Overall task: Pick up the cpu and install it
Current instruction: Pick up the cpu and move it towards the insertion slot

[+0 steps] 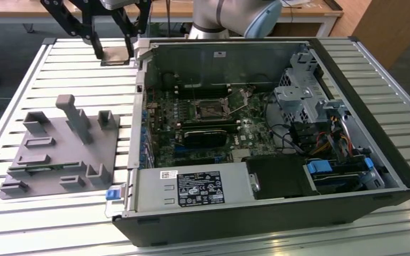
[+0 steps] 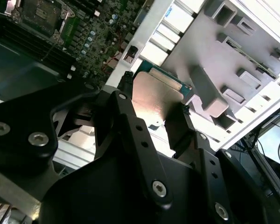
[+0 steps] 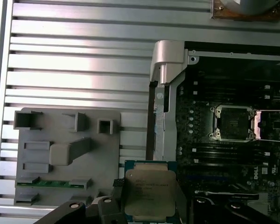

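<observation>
Above the slatted surface [image 1: 70,74], by the far corner of the open computer case [image 1: 262,226] on the exterior view's left, the claw [image 1: 113,52] hangs with the cpu [image 3: 149,191] pinched between its black fingers [image 2: 176,128], which press on two opposite edges.

The chip is held flat, with its silver-grey metal top turned toward both wrist cameras and a thin green-blue rim showing around it. It is close to square, so no long axis stands out. In the first wrist view its edges run in line with the case wall and the slats.

Its underside is hidden. One edge is cut off by the border of the first wrist view, and in the second wrist view the claw's body covers the part nearest the camera. The print on the lid is too faint to read.

Well below it lie the grey tray [image 1: 48,154], with a green memory stick [image 3: 51,183] in one slot, and the board's socket [image 1: 209,110], whose frame stands open.
</observation>
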